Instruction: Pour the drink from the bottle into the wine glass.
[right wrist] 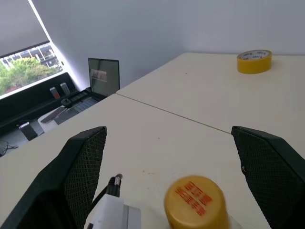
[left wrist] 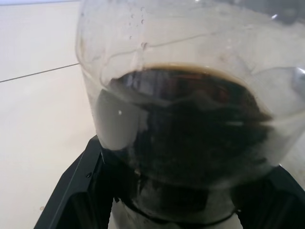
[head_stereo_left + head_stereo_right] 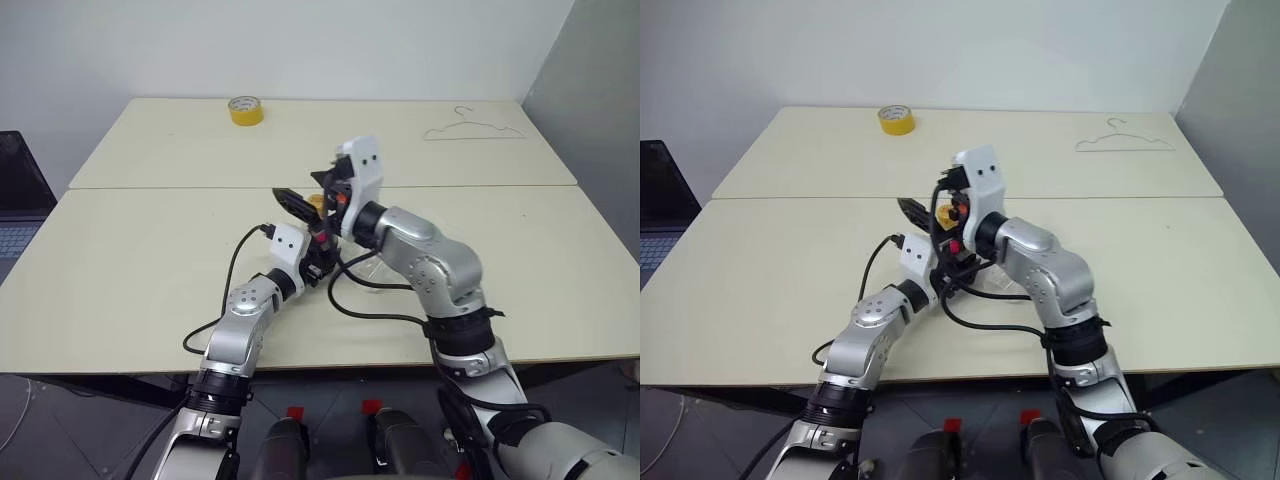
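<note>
Step in hand: uncapping, ahead of any pour. The bottle sits clamped in the left pincer, black fingers pressed to either side of its lower body; in the left eye view it stands at centre frame, upright, between the two wrists. The drink, dark brown, fills roughly the lower half of what shows in the left wrist view.

The yellow cap is on. The right pincer hangs above it with jaws spread wide, one mesh-faced finger to each side of the cap, neither touching.

The wine glass is hard to make out: a faint clear shape low on the desk, just right of centre behind the right forearm. Uncertain.

Next move, as judged: lower the right pincer so the cap sits between the pads, close, then twist while the left holds the bottle steady. Risk: the bottle turning inside the left grip.

Writing: orange print on the cap top, too small to read. Yellow tape roll, upper centre-left, carries dark print on its edge, unreadable. Wire hanger at upper right.
</note>
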You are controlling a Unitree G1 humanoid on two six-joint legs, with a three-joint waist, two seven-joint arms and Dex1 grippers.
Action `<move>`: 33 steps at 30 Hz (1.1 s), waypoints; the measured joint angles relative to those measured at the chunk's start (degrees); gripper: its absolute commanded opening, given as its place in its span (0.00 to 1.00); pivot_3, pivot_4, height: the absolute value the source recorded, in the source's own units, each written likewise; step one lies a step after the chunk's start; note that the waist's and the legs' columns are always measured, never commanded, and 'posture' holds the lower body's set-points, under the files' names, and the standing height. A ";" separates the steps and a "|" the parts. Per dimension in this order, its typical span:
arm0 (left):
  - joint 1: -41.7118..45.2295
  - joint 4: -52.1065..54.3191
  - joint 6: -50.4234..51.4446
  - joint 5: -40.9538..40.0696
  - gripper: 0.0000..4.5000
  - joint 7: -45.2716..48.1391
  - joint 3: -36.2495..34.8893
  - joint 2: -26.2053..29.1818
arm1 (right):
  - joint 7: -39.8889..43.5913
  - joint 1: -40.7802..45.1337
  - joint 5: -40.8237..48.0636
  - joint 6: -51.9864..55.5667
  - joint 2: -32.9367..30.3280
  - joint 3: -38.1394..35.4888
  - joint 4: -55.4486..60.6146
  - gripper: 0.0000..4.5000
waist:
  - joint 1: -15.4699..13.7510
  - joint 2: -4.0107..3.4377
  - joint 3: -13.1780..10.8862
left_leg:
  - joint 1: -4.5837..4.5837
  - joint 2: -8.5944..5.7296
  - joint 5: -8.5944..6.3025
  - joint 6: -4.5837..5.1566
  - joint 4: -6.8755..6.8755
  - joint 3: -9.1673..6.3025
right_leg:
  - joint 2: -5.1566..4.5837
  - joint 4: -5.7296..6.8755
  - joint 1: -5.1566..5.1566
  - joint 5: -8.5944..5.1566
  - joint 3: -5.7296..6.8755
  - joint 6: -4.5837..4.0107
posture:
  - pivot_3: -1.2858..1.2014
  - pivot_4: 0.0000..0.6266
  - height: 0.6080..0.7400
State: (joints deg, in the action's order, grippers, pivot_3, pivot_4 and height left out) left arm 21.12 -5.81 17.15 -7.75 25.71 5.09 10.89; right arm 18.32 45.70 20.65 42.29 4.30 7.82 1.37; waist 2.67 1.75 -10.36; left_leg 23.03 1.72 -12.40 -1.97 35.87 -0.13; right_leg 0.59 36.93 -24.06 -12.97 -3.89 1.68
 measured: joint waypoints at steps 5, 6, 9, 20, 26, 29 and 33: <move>-0.24 0.03 -0.02 -0.05 0.68 -0.07 0.00 0.00 | -2.90 1.68 -3.78 -4.21 1.49 -0.01 -9.60 0.99 | -0.01 0.02 0.01 | 0.02 0.00 0.00 0.00 0.00 0.01 | -0.09 -0.02 0.00 0.00 -0.01 0.00 | 0.52 0.24 1.00; -0.39 0.16 -0.03 -0.13 0.68 -0.05 -0.09 0.05 | -3.29 1.96 -3.90 -4.94 1.44 -0.30 -10.49 0.99 | 0.02 0.02 0.01 | 0.01 0.01 0.00 0.00 -0.01 0.04 | -0.09 -0.02 0.00 0.00 -0.02 0.00 | 0.52 0.24 1.00; -0.77 0.46 -0.03 -0.12 0.68 -0.12 -0.09 0.09 | -4.95 2.86 -4.83 -6.76 1.33 -2.29 -12.80 0.99 | 0.06 0.02 0.01 | 0.01 -0.01 0.00 0.00 -0.03 0.02 | -0.08 0.00 -0.01 0.00 0.01 0.00 | 0.52 0.24 1.00; -0.63 0.64 -0.03 -0.05 0.68 -0.17 -0.05 0.09 | -5.07 2.79 -5.50 -6.97 1.08 -2.31 -12.42 0.99 | 0.09 0.02 0.01 | 0.02 -0.01 0.00 0.00 -0.06 0.03 | -0.06 0.00 -0.02 0.00 0.01 0.00 | 0.52 0.24 1.00; -0.26 0.50 -0.03 -0.06 0.68 -0.07 0.16 0.09 | -3.53 0.07 -4.45 -4.25 -0.82 -2.23 -5.76 0.99 | -0.04 0.02 0.01 | 0.04 0.00 0.00 0.00 -0.06 0.00 | -0.09 -0.03 -0.01 0.00 0.01 0.01 | 0.52 0.24 1.00; -0.11 0.21 -0.03 -0.05 0.68 -0.07 0.13 0.10 | -2.84 -1.92 -3.54 -2.14 -2.41 -2.21 -1.62 0.99 | -0.01 0.02 0.01 | 0.03 0.00 0.00 0.00 -0.05 0.00 | -0.10 -0.02 -0.01 0.00 0.02 0.01 | 0.52 0.24 1.00; 0.07 -0.05 -0.05 -0.05 0.68 -0.05 0.10 0.10 | -2.02 -3.71 -2.83 0.10 -3.76 -2.17 1.86 0.99 | -0.01 0.02 0.02 | 0.01 0.00 0.00 0.00 -0.05 -0.01 | -0.10 -0.02 -0.01 -0.01 0.03 0.00 | 0.52 0.24 1.00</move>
State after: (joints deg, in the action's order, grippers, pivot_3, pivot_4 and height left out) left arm 21.19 -5.86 17.10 -7.79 25.66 5.19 10.99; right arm 16.30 41.99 17.82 42.38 0.54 5.65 3.23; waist 2.65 1.77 -10.34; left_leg 23.05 1.72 -12.40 -1.97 35.82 -0.14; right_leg 0.49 36.91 -24.07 -12.97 -3.85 1.68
